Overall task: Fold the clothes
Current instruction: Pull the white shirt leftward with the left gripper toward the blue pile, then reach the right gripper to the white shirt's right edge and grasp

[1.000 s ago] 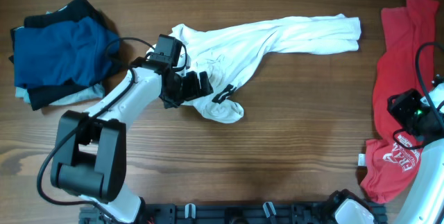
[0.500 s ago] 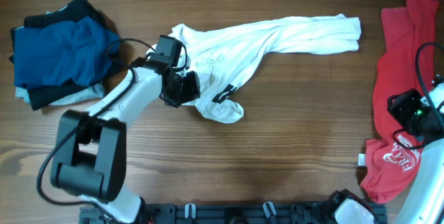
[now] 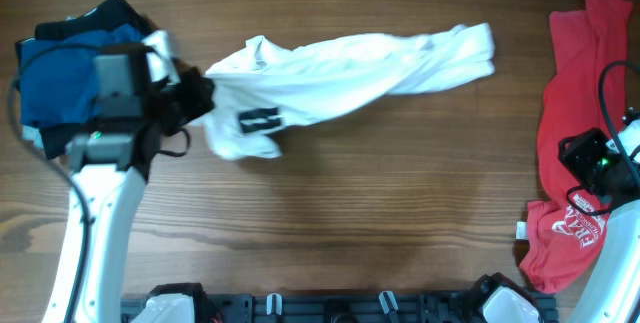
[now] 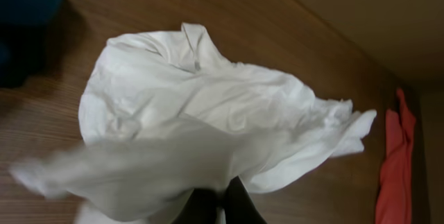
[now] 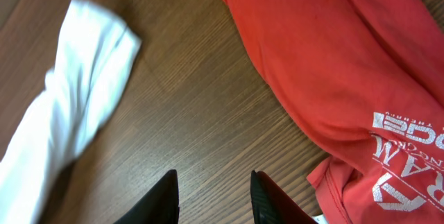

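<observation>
White lettering (image 5: 409, 182) on red T-shirt (image 5: 326, 71), right end of surface: big letters roughly "RAM" in right wrist view, cut by frame edge. Smaller boxed line above not legible. Same print too small to read in overhead view.
Black bar print (image 3: 260, 120) on white T-shirt (image 3: 340, 68): no readable characters.

Soft, even light covers the brown wooden table (image 3: 330, 223), shadows faint. The crumpled white cotton T-shirt (image 4: 208, 113) blurs along its near edge at the left wrist.

Brown wood-grain table (image 3: 330, 203)
</observation>
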Motion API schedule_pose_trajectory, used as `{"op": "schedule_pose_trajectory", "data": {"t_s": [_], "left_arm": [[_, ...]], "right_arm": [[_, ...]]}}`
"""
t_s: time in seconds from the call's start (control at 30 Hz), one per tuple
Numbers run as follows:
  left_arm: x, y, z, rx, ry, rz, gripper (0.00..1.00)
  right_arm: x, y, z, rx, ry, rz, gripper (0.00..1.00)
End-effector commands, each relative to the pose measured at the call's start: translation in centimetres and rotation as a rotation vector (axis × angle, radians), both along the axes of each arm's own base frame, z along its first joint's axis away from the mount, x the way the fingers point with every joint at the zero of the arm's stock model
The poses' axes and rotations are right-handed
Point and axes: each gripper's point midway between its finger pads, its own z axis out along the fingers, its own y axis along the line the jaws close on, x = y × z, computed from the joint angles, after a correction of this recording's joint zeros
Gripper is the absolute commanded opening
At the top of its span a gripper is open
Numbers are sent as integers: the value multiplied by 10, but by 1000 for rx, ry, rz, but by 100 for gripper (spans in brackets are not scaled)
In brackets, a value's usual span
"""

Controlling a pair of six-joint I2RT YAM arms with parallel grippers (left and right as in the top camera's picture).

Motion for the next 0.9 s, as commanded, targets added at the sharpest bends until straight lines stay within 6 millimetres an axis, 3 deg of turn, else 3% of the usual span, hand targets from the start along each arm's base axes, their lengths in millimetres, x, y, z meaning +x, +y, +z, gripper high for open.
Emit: {"op": "schedule_pose_trajectory", "data": {"t_s": [0.0,0.47,0.67,0.77,0.87], "left_arm": [[-3,12,7,25,-28,20,4],[-6,-17,18,-58,-74,-139,4],[-21,-22,14,12,-68,-217,4],[-23,-15,36,26,-134,-193,4],[-29,-7,79,51,-256,-168,4]], "right_arm": [[3,2,5,-12,-18,27,34],[5,5,6,0,-27,37,33],[22,30,6,-1,-44,172,33],[33,51,0,-7,-31,280,34],[46,78,-10,-15,-12,418,34]]}}
